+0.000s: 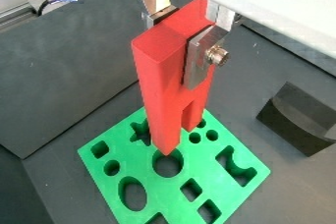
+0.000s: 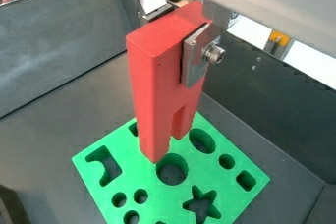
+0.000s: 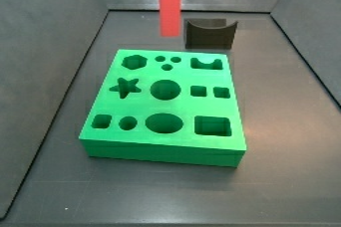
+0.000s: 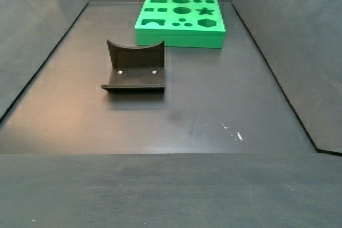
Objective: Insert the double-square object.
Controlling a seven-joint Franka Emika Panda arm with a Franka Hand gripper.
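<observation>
The pincer [image 1: 197,46] grips the upper part of the double-square object [image 1: 168,85], its silver fingers [image 1: 206,56] closed flat against the red block's sides, holding it upright in the air above the green board [image 1: 105,169]. In both wrist views the block's slotted lower end [image 2: 164,135] hangs clear of the board, over the round hole [image 2: 172,172] near the board's middle, with no contact visible. A side view shows only the red block's lower length [image 3: 170,4] coming down from the top edge of the frame, high above the board [image 3: 163,146] and appearing just beside the dark fixture [image 3: 210,33]; the pincer itself is out of that frame. From a side view on the opposite end, the fixture [image 4: 134,68] stands well apart from the board [image 4: 182,32] on the dark tabletop [image 4: 201,122], with broad open floor around both and raised walls at the edges; neither block nor pincer appears there
</observation>
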